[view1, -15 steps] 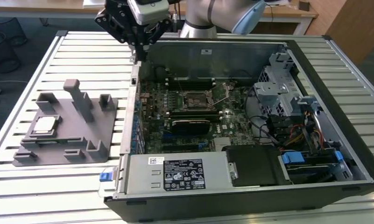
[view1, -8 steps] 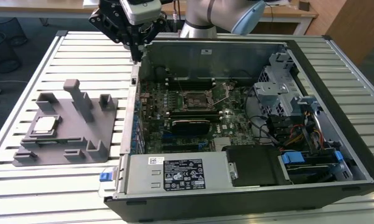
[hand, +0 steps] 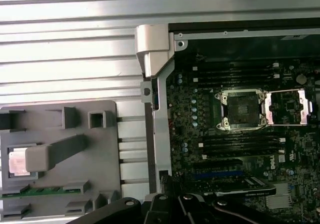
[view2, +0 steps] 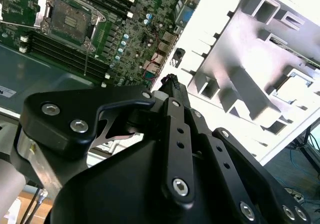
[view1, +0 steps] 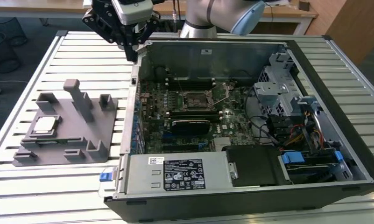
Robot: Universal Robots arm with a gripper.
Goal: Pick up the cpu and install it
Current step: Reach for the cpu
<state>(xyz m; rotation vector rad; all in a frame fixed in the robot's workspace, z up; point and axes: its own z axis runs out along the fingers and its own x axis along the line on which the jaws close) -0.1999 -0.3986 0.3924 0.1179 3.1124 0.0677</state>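
Note:
The cpu [view1: 45, 125] is a small silver square lying in a pocket of the grey holder [view1: 68, 140], on the exterior view's left. In the first wrist view the cpu [hand: 16, 162] is partly covered by a grey post. The open motherboard socket [view1: 196, 98] sits inside the computer case; it appears in both wrist views [hand: 242, 109] [view2: 69, 17]. My black gripper [view1: 132, 57] hangs above the case's far corner, well away from the cpu. Its fingers [view2: 171, 86] meet at a point, shut with nothing between them.
The open computer case [view1: 174, 182] takes up the middle and right of the slatted metal table [view1: 56, 196]. Its metal side wall [hand: 159, 134] stands between holder and motherboard. The holder has upright posts [view1: 81, 100]. Cables and drive bays [view1: 286, 107] crowd the case's right side.

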